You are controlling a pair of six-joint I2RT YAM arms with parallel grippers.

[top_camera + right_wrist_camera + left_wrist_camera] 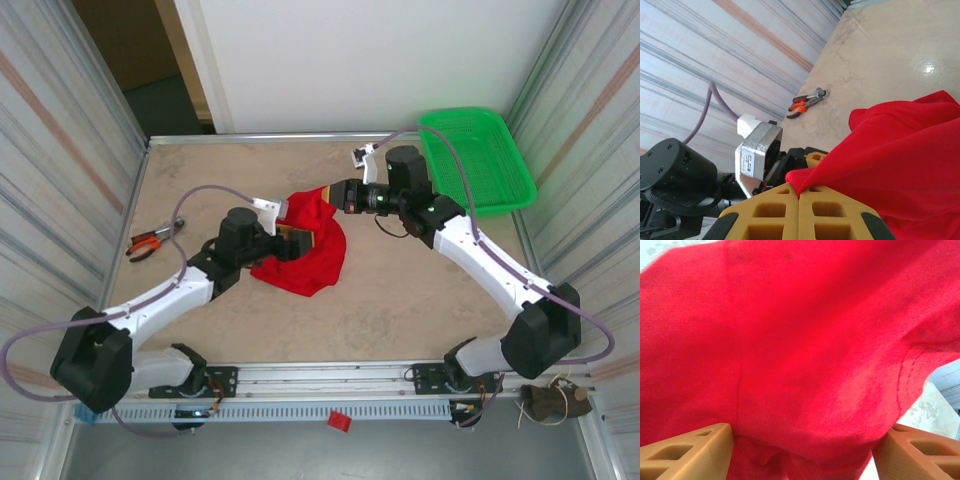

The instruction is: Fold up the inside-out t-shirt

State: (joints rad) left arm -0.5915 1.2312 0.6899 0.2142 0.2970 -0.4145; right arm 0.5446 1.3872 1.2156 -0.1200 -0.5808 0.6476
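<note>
Slack is what we watch: the inside-out t-shirt (310, 258) hangs from the right gripper above the middle of the table (400, 290), its cloth running from the left gripper (297, 240) up and away toward the right gripper (336, 196), the left at mid-cloth, the right at the top edge. We judge the right arm leads the coming pull, since its wrist view shows its pads (772, 212) pressed together on a red edge. The left wrist view shows what the top camera cannot resolve: those fingers (685, 452) stand spread, cloth draped between them, unpinched. Pliers (807, 100) lie well apart from the shirt, toward the left arm.
</note>
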